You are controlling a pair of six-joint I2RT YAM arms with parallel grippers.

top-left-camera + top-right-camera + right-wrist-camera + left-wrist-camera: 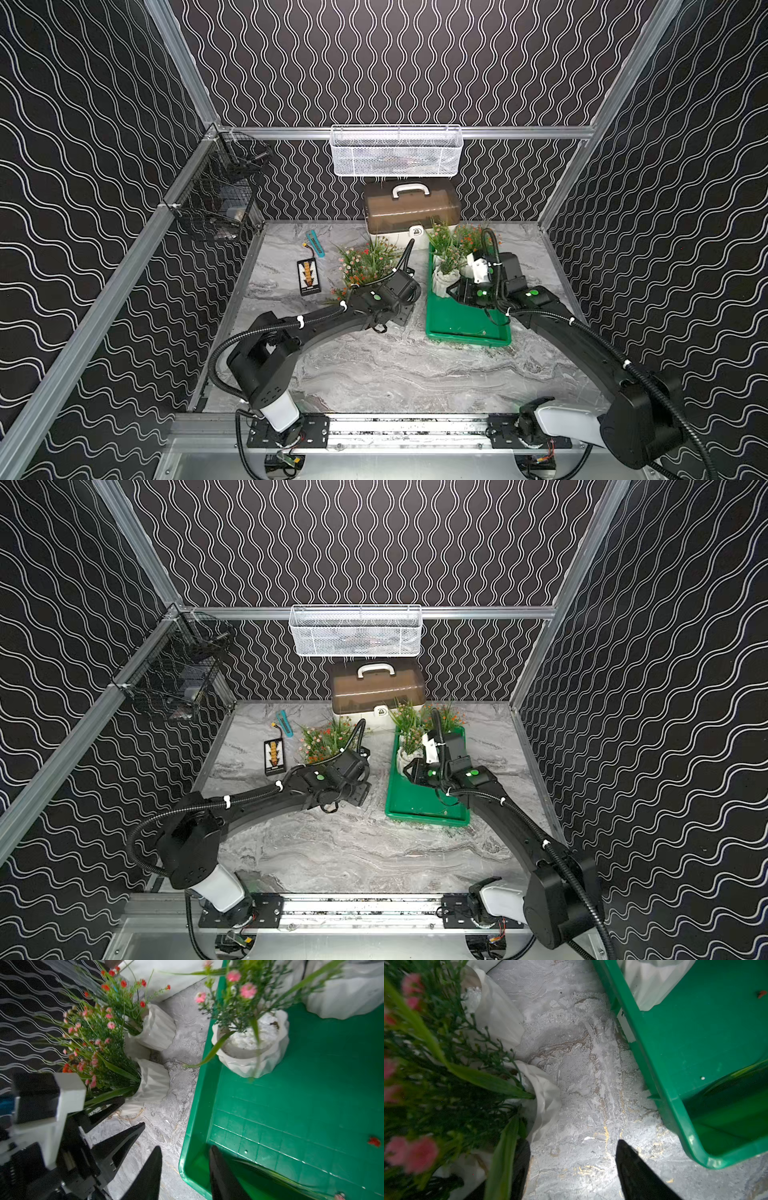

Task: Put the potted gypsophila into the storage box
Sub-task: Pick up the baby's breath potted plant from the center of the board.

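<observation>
Lab robot cell: aluminium frame point(282, 133), wavy-print backdrop panels point(395, 62), marble-print tabletop point(395, 374), left arm point(324, 326) and right arm point(582, 336) bolted to the front rail point(407, 428).

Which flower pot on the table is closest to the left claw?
The pink-flowered pot just ahead of the left gripper; the red-flowered pot and the half-hidden pot stand beyond it.
</observation>
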